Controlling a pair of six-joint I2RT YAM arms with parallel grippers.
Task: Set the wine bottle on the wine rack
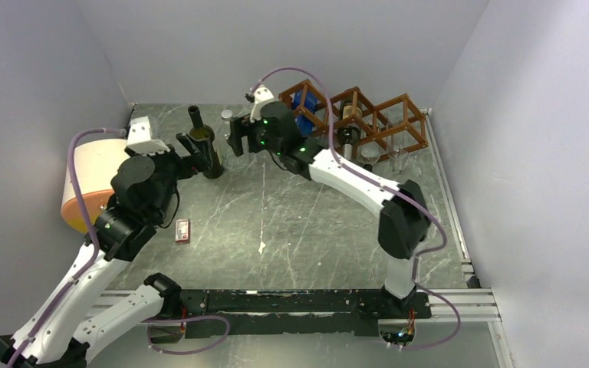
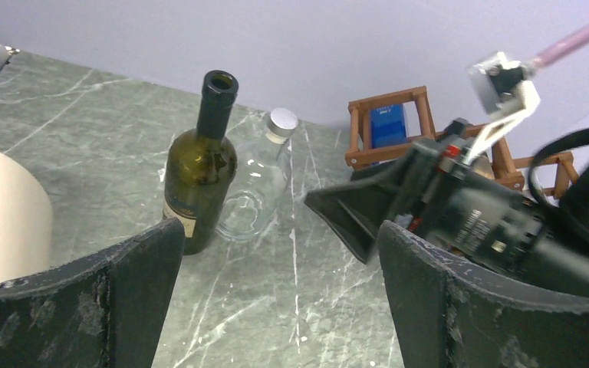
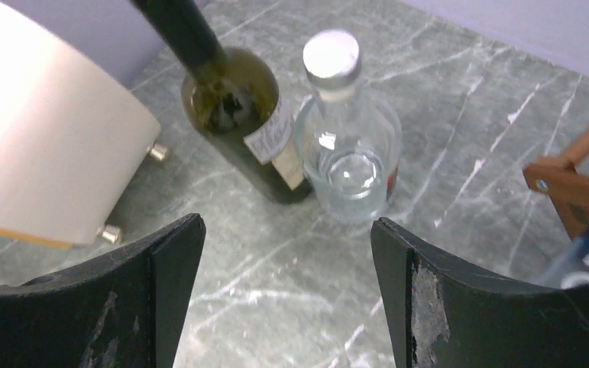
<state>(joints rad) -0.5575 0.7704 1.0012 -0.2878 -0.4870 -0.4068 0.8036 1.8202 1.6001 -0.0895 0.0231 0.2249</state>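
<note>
The dark green wine bottle [image 1: 205, 147] stands upright and uncorked at the back left of the table. It also shows in the left wrist view [image 2: 199, 176] and the right wrist view [image 3: 238, 115]. My left gripper [image 1: 193, 153] is open just left of it, holding nothing [image 2: 280, 230]. My right gripper [image 1: 235, 140] is open and empty just right of it [image 3: 287, 226], above the table. The reddish-brown wine rack [image 1: 387, 115] stands at the back right, and parts of it show in both wrist views [image 2: 387, 96] [image 3: 575, 188].
A clear glass bottle with a silver cap [image 3: 349, 146] stands touching the wine bottle's right side [image 2: 261, 184]. A cream and orange drum [image 1: 92, 180] lies at the left wall. A small red card [image 1: 182, 230] lies on the table. The rack holds a blue item [image 1: 304, 107] and a bottle [image 1: 349, 126].
</note>
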